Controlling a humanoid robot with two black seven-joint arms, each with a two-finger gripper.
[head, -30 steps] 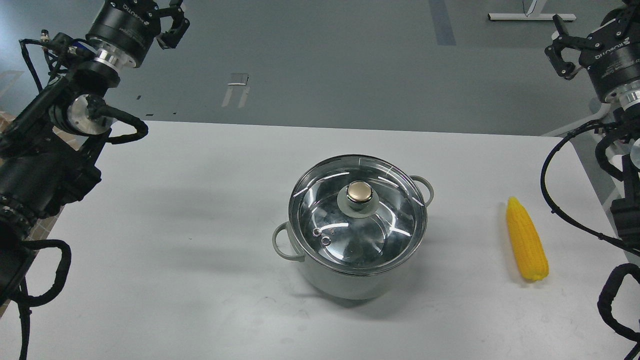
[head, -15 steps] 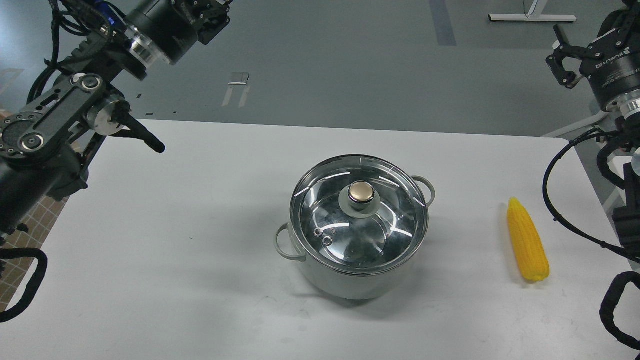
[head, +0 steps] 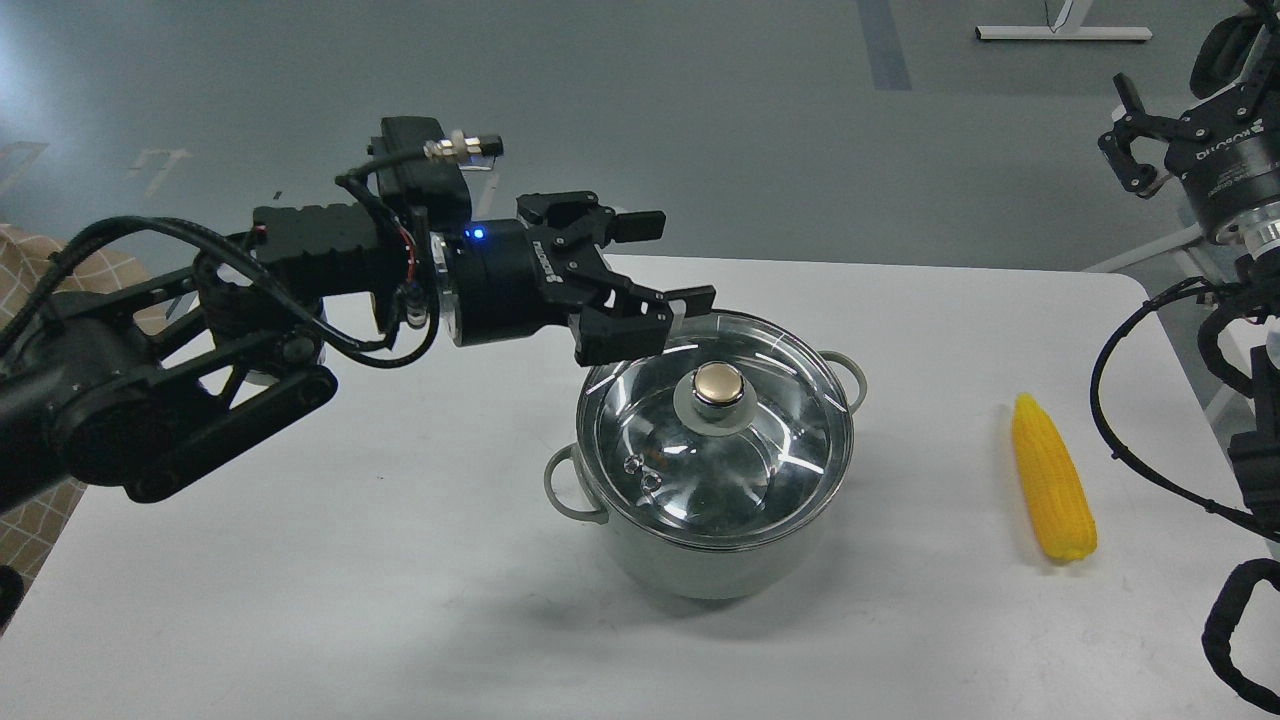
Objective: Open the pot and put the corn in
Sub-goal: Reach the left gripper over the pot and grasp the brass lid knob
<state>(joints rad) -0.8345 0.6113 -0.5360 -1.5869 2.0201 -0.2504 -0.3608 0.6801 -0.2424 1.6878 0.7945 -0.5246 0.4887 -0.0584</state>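
The pale grey-green pot (head: pixel 700 565) stands in the middle of the white table, its glass lid (head: pixel 780 450) with a gold knob (head: pixel 718 383) on it. The yellow corn (head: pixel 1052 478) lies on the table to the pot's right, pointed end away from me. My left gripper (head: pixel 668 262) is open and empty, reaching in sideways well above the pot's far left rim, up and left of the knob. My right gripper (head: pixel 1128 135) is open and empty, held high at the far right, well above and behind the corn.
The white table (head: pixel 300 500) bears only the pot and the corn. Its right edge runs close to the corn. My left arm (head: pixel 200 380) stretches over the table's left part. Cables of my right arm (head: pixel 1110 400) hang beside the table's right edge.
My left arm has swung down and right from the top left corner, and its gripper is now high above the pot. The right gripper has hardly moved. Pot, lid and corn are unmoved.
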